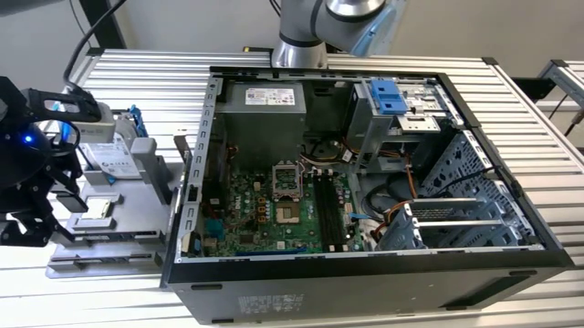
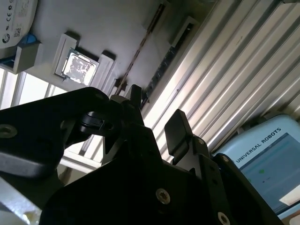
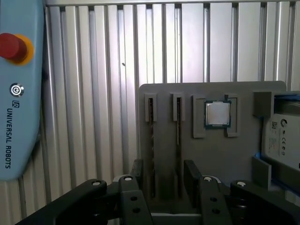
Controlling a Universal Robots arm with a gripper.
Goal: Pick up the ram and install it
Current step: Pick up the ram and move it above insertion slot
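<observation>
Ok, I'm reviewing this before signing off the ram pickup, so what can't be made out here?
- First wrist view: the ram stands edge-on in the gray holder, so its chips and label are hidden.
- Claw: open, but its own body hides whether it touches anything.
- Exterior view: the picture's left edge cuts off part of the claw.

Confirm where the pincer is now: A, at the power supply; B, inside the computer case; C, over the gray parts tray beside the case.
C: the first wrist view has the open pincer over the gray parts tray, which lies outside the computer case in the exterior view.
</observation>
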